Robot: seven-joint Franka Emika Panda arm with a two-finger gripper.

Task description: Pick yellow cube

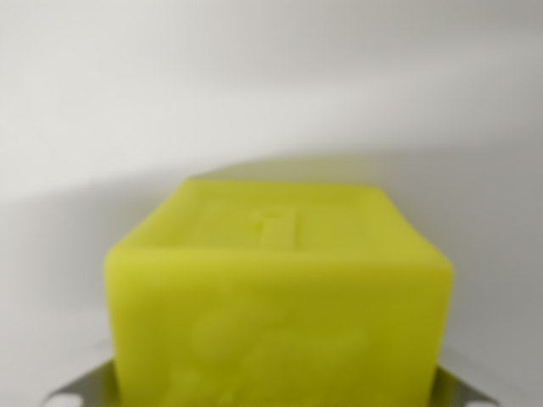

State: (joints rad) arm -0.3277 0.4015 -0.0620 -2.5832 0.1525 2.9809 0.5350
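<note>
The pale tabletop [271, 85] is filling the upper frame, bare and shadowed. The yellow cube [280, 297] is sitting very close, filling the wrist view's lower middle, a raised mark on its top. Metal tips of the tool [280, 397] are peeking out at both lower corners, flanking it; whether they are pressing cannot be told. An off-centre squeeze could be twisting it loose.

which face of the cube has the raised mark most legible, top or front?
The top face of the yellow cube: one clear raised figure near its front edge. The front face's relief is blurred.
</note>
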